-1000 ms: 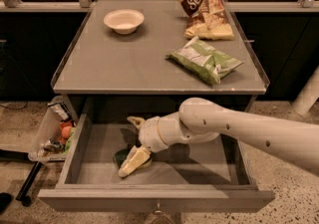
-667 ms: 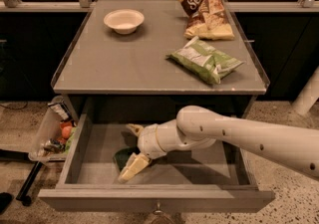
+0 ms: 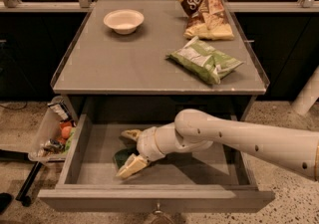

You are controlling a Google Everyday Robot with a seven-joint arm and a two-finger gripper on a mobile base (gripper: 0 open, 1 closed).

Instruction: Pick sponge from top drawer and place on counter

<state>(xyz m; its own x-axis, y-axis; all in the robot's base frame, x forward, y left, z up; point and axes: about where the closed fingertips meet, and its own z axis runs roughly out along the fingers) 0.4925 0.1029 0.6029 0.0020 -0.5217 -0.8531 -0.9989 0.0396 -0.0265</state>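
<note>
The top drawer (image 3: 70,161) is pulled open below the counter (image 3: 124,68). The sponge (image 3: 120,157) lies on the drawer floor left of centre; only its dark green face shows. My gripper (image 3: 130,151) reaches into the drawer from the right. It is open, with one finger (image 3: 131,135) behind the sponge and the other finger (image 3: 130,167) in front of it. The fingers stand on either side of the sponge, and part of it is hidden by the wrist.
On the counter are a white bowl (image 3: 123,21) at the back left, a green snack bag (image 3: 205,59) at the right and a brown-and-yellow chip bag (image 3: 203,9) behind it. A clear bin of items (image 3: 52,131) hangs left of the drawer. The drawer knob (image 3: 158,211) is at the front.
My gripper has moved a little left and down onto the sponge. The gap between the two fingers has narrowed around it.
</note>
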